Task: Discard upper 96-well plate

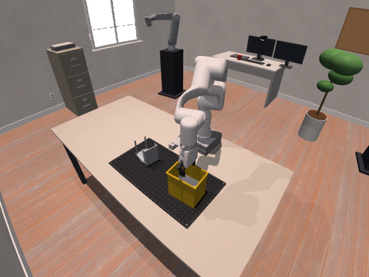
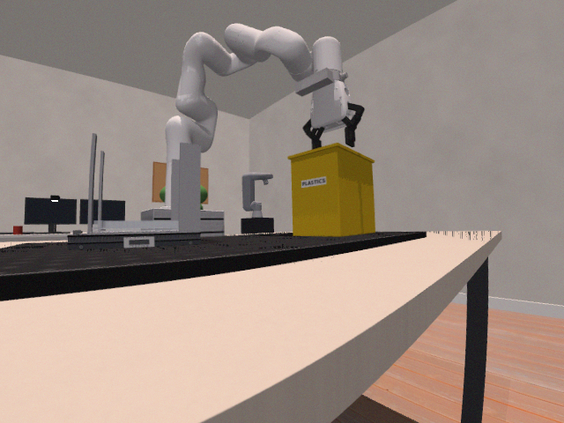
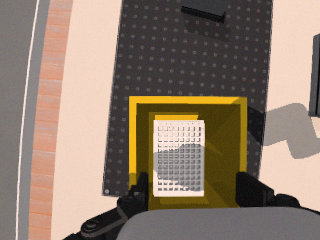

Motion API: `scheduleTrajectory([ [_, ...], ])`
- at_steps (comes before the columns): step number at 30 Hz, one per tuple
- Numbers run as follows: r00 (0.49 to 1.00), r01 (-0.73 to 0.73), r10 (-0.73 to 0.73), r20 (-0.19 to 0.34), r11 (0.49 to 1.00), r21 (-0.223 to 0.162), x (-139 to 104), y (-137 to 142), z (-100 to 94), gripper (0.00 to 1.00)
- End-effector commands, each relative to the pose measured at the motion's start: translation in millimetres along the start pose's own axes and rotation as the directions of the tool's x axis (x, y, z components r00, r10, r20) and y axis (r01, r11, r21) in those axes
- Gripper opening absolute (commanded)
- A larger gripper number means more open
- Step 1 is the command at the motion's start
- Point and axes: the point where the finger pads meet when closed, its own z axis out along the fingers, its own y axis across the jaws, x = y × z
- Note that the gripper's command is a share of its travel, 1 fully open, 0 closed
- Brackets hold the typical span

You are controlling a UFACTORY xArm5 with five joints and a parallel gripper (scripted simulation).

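Gripper (image 2: pixel 333 138) fingers are spread to full width and we see nothing between them; it hangs directly over the open mouth of the plastics bin W1 (image 2: pixel 334 193). In the exterior view the two black fingertips (image 2: pixel 315 143) sit right at the level of the bin's top rim, one toward each side of the opening.

We locate the 96-well plate (image 3: pixel 179 156) inside the bin, below the rim. In the wrist view its well grid faces up toward the camera. Its long axis runs from the top of the frame to the bottom, and its short axis runs between the two fingers. The plate sits nearer the left wall of the bin than the right; a strip of yellow interior shows on the right side, and a narrower strip along the upper edge. We cannot tell whether the plate rests on the bin floor.

W1 stands upright on the black perforated base plate (image 1: pixel 143 175), with its PLASTICS label (image 2: pixel 313 182) level. In the top view the stack rack K1 (image 1: pixel 146 153) stands to the upper left of the bin, well apart from it, with bare base plate between them. The table edge (image 2: pixel 410 295) lies in front of the bin in the exterior view.
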Motion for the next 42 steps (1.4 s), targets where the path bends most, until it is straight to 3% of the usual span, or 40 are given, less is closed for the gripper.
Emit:
scheduleTrajectory([
  [1, 1.000, 0.000, 0.000, 0.001, 1.000, 0.004, 0, -1, -1.5, 1.00],
  [26, 1.000, 0.000, 0.000, 0.001, 1.000, 0.004, 0, -1, -1.5, 1.00],
  [42, 1.000, 0.000, 0.000, 0.001, 1.000, 0.004, 0, -1, -38.9, 1.00],
])
